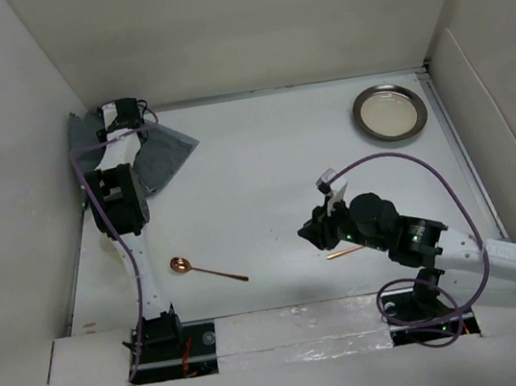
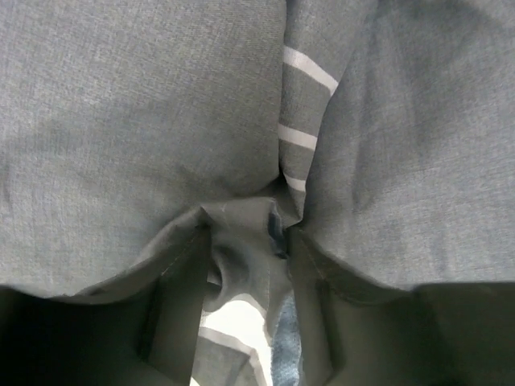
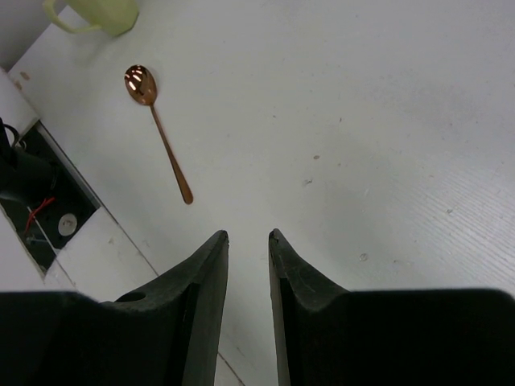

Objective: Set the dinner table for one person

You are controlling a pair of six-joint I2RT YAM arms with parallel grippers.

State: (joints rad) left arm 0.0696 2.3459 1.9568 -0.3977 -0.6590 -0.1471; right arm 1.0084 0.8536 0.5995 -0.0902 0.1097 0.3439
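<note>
left arm (image 1: 119, 202): stretched from its base toward 12 o'clock, upper link tipped slightly to 1, wrist pitched down at the far end.
left gripper (image 1: 121, 111): fingers on top of the cloth (image 2: 161, 121). a fold sits between them; jaw gap not readable.
right arm (image 1: 501, 259): elbow swung out to 3 o'clock of its base, forearm doubling back toward 9–10.
right gripper (image 3: 248, 236): raised, pointing about 9 o'clock in the top view. jaws a narrow slit apart, nothing between the fingers.

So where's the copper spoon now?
Overhead, the copper spoon lies on the table near the front edge, left side, just right of the left arm.
</note>
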